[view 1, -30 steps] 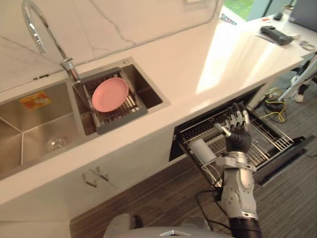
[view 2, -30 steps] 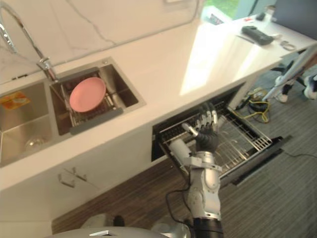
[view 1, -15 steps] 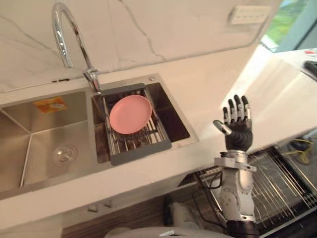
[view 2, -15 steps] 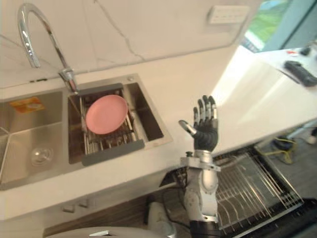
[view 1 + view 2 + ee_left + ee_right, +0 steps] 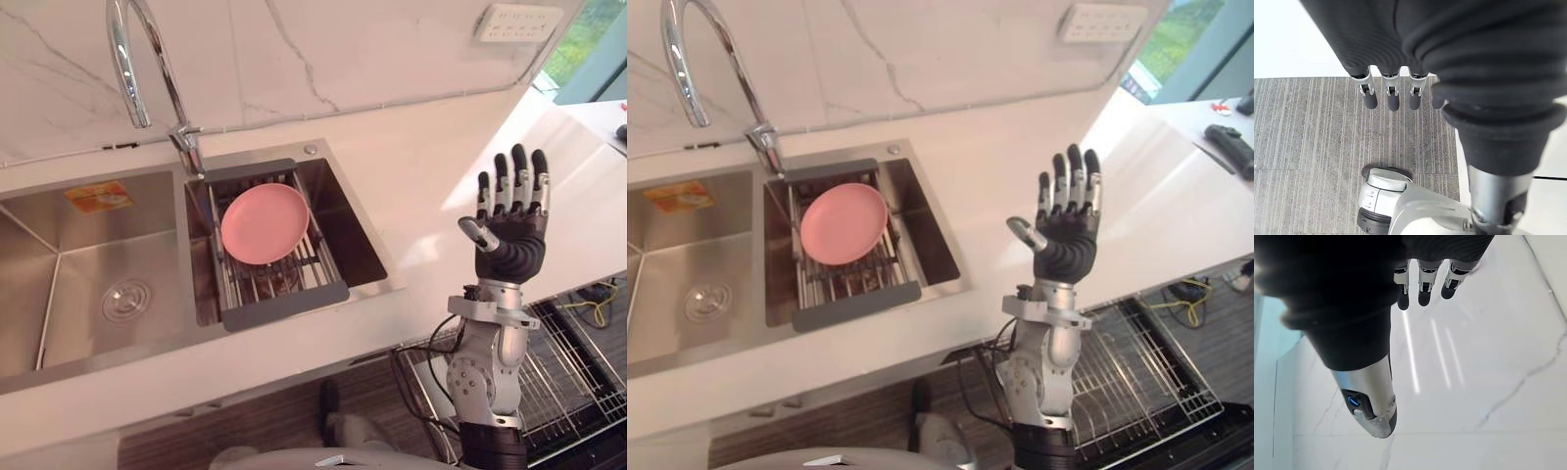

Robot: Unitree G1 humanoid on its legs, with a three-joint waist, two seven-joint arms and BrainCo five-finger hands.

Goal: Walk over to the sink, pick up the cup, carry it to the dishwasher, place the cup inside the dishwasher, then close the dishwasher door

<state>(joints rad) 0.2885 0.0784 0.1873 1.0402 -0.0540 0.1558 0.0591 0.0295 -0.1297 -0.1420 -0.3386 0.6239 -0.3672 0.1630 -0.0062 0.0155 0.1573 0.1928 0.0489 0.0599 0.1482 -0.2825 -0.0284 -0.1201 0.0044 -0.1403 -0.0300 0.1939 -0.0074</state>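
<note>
My right hand [image 5: 510,243] is raised upright over the front edge of the white countertop [image 5: 411,166], fingers straight, open and holding nothing; its fingers [image 5: 1421,282] point at the marble wall. To its left, the steel double sink [image 5: 59,245] holds a grey drying rack [image 5: 284,304] in the right basin, with a pink plate [image 5: 265,223] lying on it. A faint clear shape under the rack's bars is too dim to identify. The dishwasher's wire rack [image 5: 578,357] is pulled out at the lower right, below the counter. My left hand [image 5: 1391,93] hangs over the floor, fingers straight.
A tall chrome faucet [image 5: 132,59] stands behind the sink between the basins. A white wall socket [image 5: 517,22] sits on the marble backsplash at the upper right. A dark remote-like object [image 5: 1227,147] lies on the far right counter.
The camera has swung left and closer to the sink, so the dishwasher rack slid to the lower right. My right hand stays upright and open, now higher before the counter.
</note>
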